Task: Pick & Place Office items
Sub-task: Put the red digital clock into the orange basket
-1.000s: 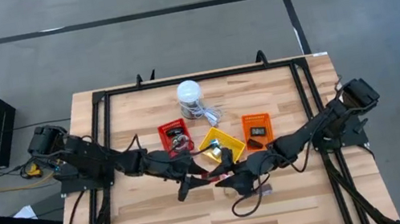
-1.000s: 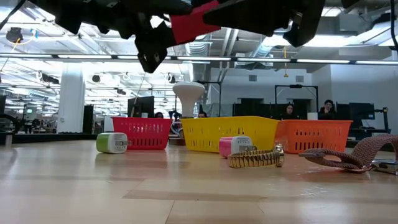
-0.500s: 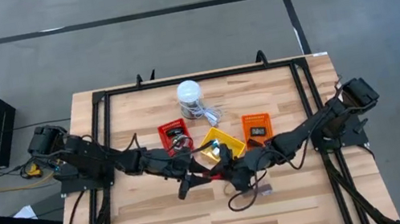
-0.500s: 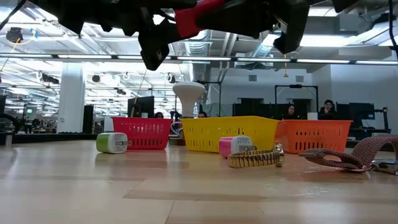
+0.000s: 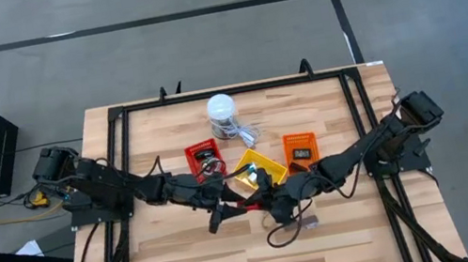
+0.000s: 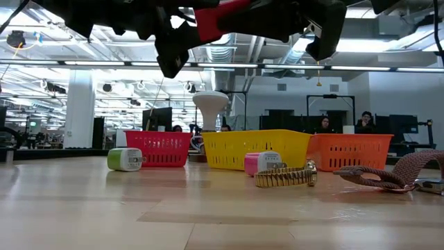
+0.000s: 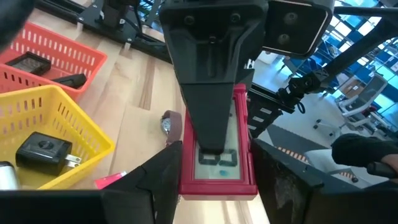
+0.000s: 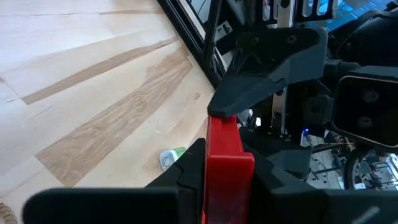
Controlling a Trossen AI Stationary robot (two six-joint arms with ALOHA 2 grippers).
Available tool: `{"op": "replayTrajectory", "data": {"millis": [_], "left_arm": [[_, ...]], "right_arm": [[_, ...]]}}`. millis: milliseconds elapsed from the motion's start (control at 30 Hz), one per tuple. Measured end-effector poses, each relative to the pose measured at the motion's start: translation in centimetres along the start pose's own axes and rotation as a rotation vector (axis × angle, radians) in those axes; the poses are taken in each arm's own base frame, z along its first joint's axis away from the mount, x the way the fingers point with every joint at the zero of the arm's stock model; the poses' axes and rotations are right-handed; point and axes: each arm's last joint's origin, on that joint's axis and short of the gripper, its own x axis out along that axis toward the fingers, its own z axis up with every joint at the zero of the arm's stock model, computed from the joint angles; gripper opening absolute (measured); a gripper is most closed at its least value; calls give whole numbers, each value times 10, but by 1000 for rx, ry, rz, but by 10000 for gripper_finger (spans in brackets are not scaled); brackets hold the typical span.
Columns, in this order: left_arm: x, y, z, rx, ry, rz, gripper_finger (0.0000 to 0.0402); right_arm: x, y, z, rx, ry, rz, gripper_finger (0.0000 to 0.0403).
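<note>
A flat red piece with a grey window (image 7: 216, 155) hangs in the air over the table's middle (image 5: 244, 204), below the yellow tray (image 5: 257, 167). My left gripper (image 5: 221, 214) comes from the left and is part open around it. My right gripper (image 5: 268, 203) comes from the right and is shut on the same piece, which shows edge-on in the right wrist view (image 8: 229, 163). In the low view the piece (image 6: 222, 17) is high above the table between both grippers. My left gripper is part open around the red piece at its two long side edges (image 7: 184, 163), one finger beside each edge, coming level from the table's left. The piece is lifted clear of the table. My right gripper pinches the piece across its flat faces; one finger (image 7: 210, 93) lies along the windowed face (image 7: 217, 138). It comes level from the table's right, opposite the left gripper. The piece sits edge-on between its fingers (image 8: 194, 167), clear of the table.
A red tray (image 5: 205, 160), an orange tray (image 5: 300, 150) and a white cylinder (image 5: 222, 109) stand toward the far side. On the table lie a green-white piece (image 6: 125, 160), a pink piece (image 6: 262, 163), a gold band (image 6: 286, 177) and a brown strap (image 6: 395, 173).
My right gripper has gone toward the table's left, up to the red piece in my left gripper, and now stands on it. The piece has stayed in the air, shifting only slightly.
</note>
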Motion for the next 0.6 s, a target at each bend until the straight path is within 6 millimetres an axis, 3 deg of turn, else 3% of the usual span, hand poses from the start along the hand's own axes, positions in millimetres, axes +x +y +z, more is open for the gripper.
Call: {"op": "replayTrajectory", "data": {"millis": [400,600], "left_arm": [[0,10,6,42,-18,30,218],[0,11,6,101,-16,34,230]], "right_arm": [[-8,21,4,88,95,91,56],[-44,24,0,164,393,47,56]]}}
